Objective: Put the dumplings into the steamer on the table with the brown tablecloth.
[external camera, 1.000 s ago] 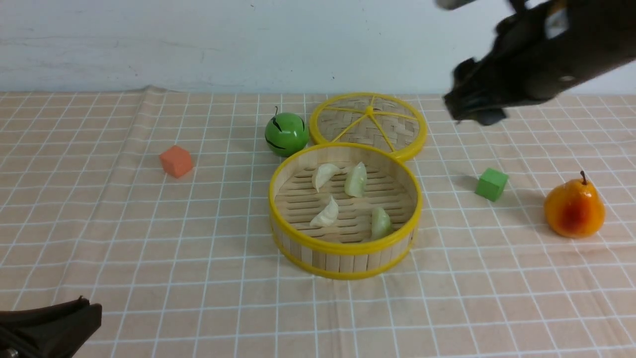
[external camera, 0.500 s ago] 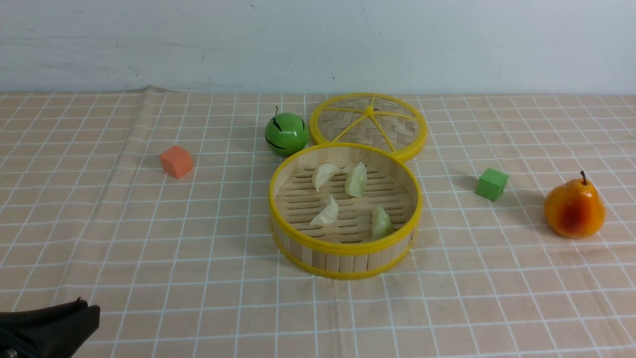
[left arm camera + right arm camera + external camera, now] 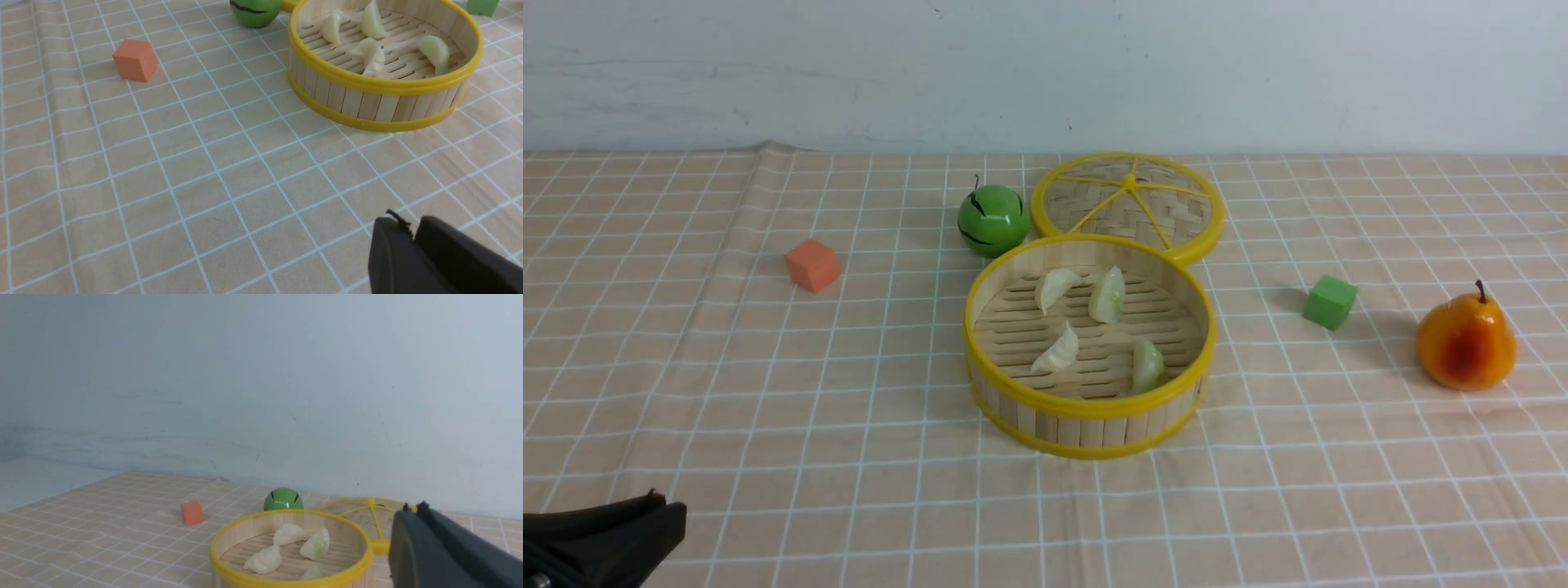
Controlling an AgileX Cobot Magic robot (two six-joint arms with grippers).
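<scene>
The steamer stands mid-table on the brown tablecloth. Inside it lie the dumplings: two creamy white ones and two greenish ones. My left gripper is raised at the near left corner, far from the steamer, shut with nothing in it. The front view does not show my right gripper. In the right wrist view the right gripper is shut and empty, raised well short of the steamer with the dumplings ahead of it.
The woven lid lies flat behind the steamer, touching it. A green ball-like fruit sits left of the lid. An orange cube is further left. A green cube and an orange pear are at the right.
My right arm, at the upper right of the front view a second ago, has pulled out of that view, and its jaws have closed. The left gripper and the dumplings have not moved.
</scene>
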